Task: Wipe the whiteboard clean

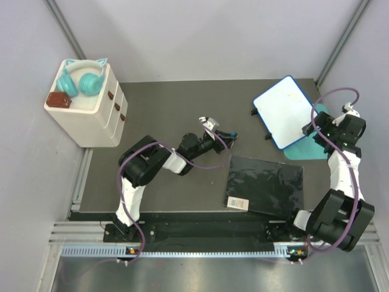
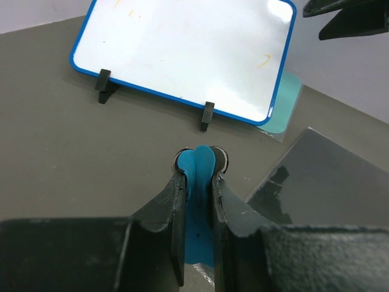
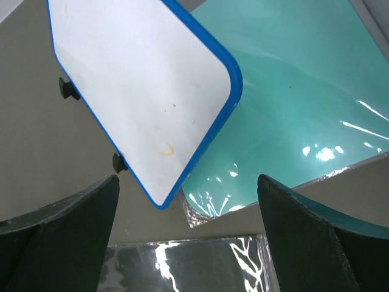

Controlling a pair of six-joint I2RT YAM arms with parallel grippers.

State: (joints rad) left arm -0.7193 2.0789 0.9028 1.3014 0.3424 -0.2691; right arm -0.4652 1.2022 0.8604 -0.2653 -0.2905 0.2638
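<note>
Desk (image 1: 158,109): dark mat. A drawer unit (image 1: 97,125) sits at the far left corner with headphones (image 1: 81,78) on top. It's not relevant.

A black sheet (image 1: 265,182) lies flat by the near edge, right of centre.

The whiteboard (image 1: 284,111) is at the far right corner, propped on two small black feet (image 2: 208,115) and leaning back. Its near right corner sits over a teal mat (image 1: 310,148); you can't tell from these views whether they touch.

Handling, my read: the board is light and stiff with a slick face. On those feet it'll likely skid or tip back once you press on it. Brace it by the blue rim on the short right-hand edge, clear of the marks, and keep wipe pressure low.

Right pincer (image 3: 188,181): jaws wide apart, holding nothing, just beside the board's right corner. It's well placed for that rim.

Left pincer (image 2: 202,163): closed on a thin blue piece (image 2: 198,182), mid-desk, pointed at the board and well short of it. Presumably that's the wiper, but you can't tell felt from cloth.

Marks (image 2: 263,61): faint yellow-orange squiggles near the right corner, more at the far left. They're barely visible from the top camera. The board's far edge is cut off in the left wrist view, so expect marks you haven't seen.
</note>
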